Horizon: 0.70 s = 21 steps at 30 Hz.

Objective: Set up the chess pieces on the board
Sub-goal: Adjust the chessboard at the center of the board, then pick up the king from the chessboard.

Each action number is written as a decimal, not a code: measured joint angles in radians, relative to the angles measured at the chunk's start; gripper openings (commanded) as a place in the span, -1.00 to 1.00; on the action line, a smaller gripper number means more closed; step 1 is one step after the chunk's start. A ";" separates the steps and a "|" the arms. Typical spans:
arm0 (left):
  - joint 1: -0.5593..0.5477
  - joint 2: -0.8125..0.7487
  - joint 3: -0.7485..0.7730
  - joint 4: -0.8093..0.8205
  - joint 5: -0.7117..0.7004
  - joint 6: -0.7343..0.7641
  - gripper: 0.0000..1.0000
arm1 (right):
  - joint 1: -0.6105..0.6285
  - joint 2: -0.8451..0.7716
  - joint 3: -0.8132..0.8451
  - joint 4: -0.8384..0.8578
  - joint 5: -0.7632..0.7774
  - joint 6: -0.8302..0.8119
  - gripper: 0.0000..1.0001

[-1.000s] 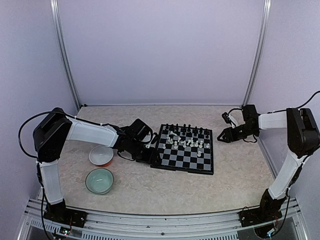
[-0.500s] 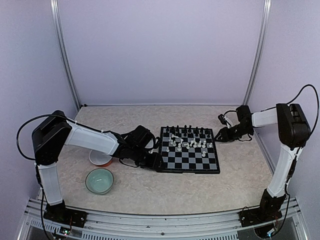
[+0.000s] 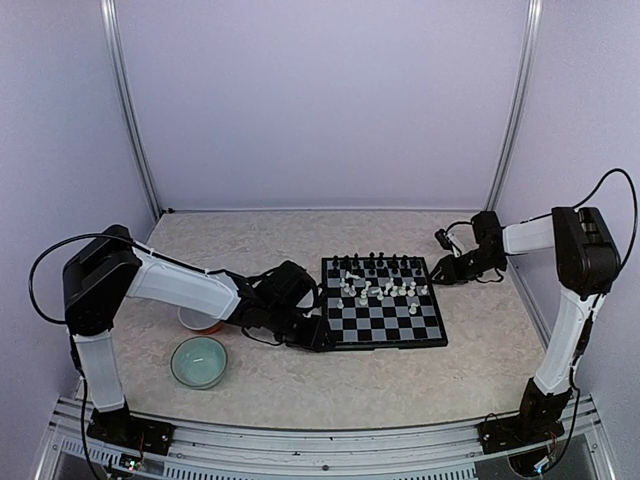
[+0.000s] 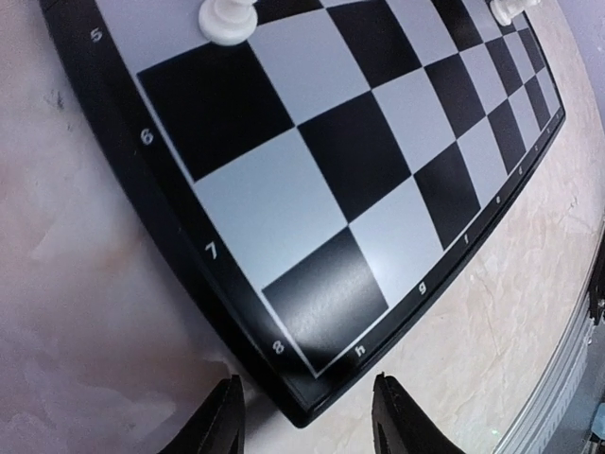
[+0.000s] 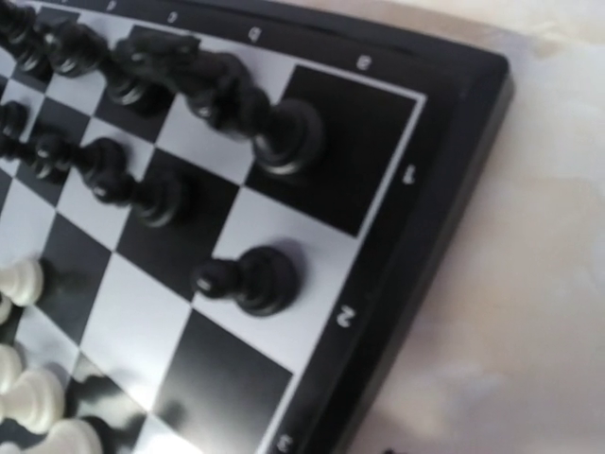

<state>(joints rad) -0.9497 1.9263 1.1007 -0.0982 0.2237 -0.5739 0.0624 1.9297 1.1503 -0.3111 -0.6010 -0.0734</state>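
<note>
The board lay mid-frame, chess pieces crowding its upper half. The left gripper stood spread around its lower-left corner. I couldn't tell the right gripper's state at the upper-right corner. The left arm half-hid a white bowl above a green bowl.

The board blocks the way straight ahead of the left gripper. Its raised black corner pokes into the gap between the parted jaws, and a narrow strip of tabletop shows between the rim and one finger. Outside both fingers the tabletop lies bare. Ahead, the near squares are free up to a white piece. Behind these jaws, the white bowl and green bowl crowd the arm's side. Ahead of the right gripper, black pieces stand thick on the corner squares. Off the rim beside them there is only bare tabletop.
</note>
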 measured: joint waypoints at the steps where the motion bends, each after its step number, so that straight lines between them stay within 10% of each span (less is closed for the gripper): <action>1: -0.002 -0.006 0.000 -0.014 -0.004 0.000 -0.07 | -0.003 -0.002 0.000 -0.003 0.001 -0.001 -0.20; 12: -0.006 -0.174 0.248 -0.341 -0.201 0.161 0.32 | -0.048 -0.317 -0.031 -0.033 0.018 -0.190 0.19; 21: 0.004 -0.173 0.397 -0.144 -0.422 0.358 0.34 | 0.076 -0.400 -0.029 0.008 0.094 -0.392 -0.15</action>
<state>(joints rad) -0.9455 1.7535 1.4982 -0.2420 -0.1986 -0.2161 0.1379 1.5295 1.1210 -0.3031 -0.5068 -0.4656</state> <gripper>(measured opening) 0.679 0.482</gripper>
